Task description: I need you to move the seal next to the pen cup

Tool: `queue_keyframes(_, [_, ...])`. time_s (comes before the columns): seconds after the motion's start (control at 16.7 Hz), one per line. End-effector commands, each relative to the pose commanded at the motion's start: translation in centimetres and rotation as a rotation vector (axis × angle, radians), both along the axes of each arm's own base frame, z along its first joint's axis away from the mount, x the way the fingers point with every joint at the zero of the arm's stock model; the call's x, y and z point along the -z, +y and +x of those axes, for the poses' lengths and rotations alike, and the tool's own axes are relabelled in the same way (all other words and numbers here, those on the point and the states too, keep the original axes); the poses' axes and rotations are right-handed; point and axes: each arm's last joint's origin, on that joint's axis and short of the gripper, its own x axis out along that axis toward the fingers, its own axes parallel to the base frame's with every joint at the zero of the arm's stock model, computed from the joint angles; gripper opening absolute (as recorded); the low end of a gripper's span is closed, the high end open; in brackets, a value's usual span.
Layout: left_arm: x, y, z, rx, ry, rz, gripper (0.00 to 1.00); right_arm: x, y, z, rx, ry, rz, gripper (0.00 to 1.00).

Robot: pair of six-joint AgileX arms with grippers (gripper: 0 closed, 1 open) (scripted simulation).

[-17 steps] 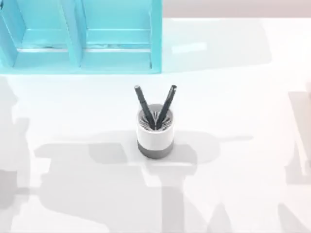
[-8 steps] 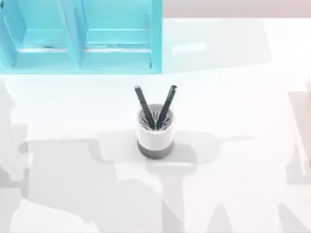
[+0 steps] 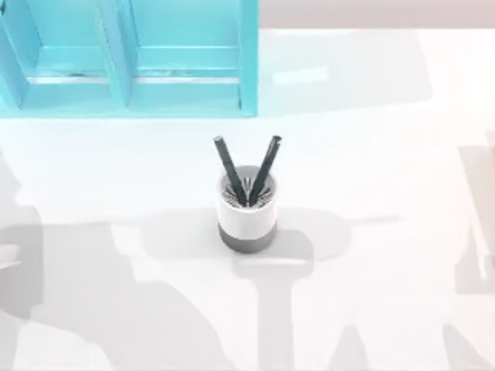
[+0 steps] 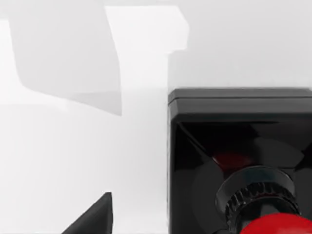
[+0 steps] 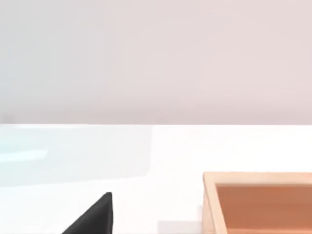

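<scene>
The arm shadows on the desk (image 3: 371,154) are sliding leftward; the pen cup (image 3: 246,220) is standing unmoved. The left tool is closing in over the seal (image 4: 241,161), apparently off the desk's left side; I cannot tell its finger state

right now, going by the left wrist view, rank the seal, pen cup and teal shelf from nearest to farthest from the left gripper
1. seal: right beside the left gripper, close up in the left wrist view.
2-3. pen cup, at the table's middle, and teal shelf, at the far left: both lie farther off, but I cannot rank them against each other.
</scene>
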Motion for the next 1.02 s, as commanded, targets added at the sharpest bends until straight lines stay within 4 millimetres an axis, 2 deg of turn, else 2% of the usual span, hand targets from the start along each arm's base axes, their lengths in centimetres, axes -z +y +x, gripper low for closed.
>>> queue_keyframes(0.12, [0.0,0.0,0.0,0.0,0.0,0.0,1.0,0.0,0.0,0.0,0.0,0.0,0.0,1.0])
queue_keyframes(0.9, [0.0,0.0,0.0,0.0,0.0,0.0,0.02,0.0,0.0,0.0,0.0,0.0,0.0,1.0])
queue_keyframes(1.02, [0.0,0.0,0.0,0.0,0.0,0.0,0.0,0.0,0.0,0.0,0.0,0.0,0.0,1.0])
